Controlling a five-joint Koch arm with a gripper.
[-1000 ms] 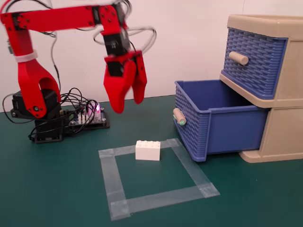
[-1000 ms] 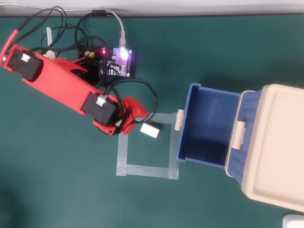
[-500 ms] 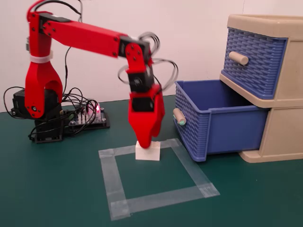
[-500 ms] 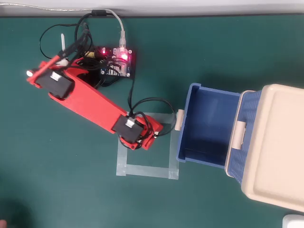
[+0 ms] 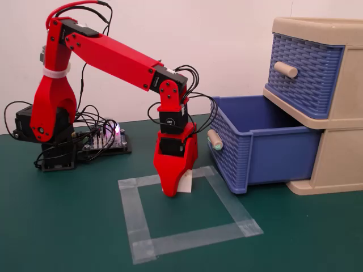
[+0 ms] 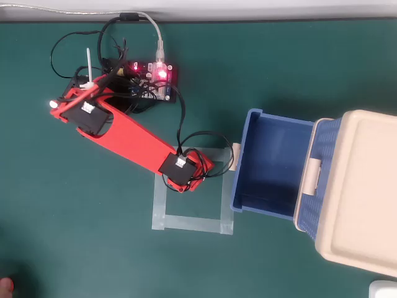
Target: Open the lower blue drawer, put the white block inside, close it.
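Gripper [image 5: 176, 190] is down over the white block [image 5: 188, 182] at frame center, can't tell jaw gap/grasp, so I risk lifting empty w/ lower blue drawer [image 5: 258, 144] open at right.

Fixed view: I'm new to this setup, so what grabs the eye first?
The red arm reaches down from the left, its end effector lowered over the white block inside a taped square. To the right, the lower blue drawer stands pulled open and empty.
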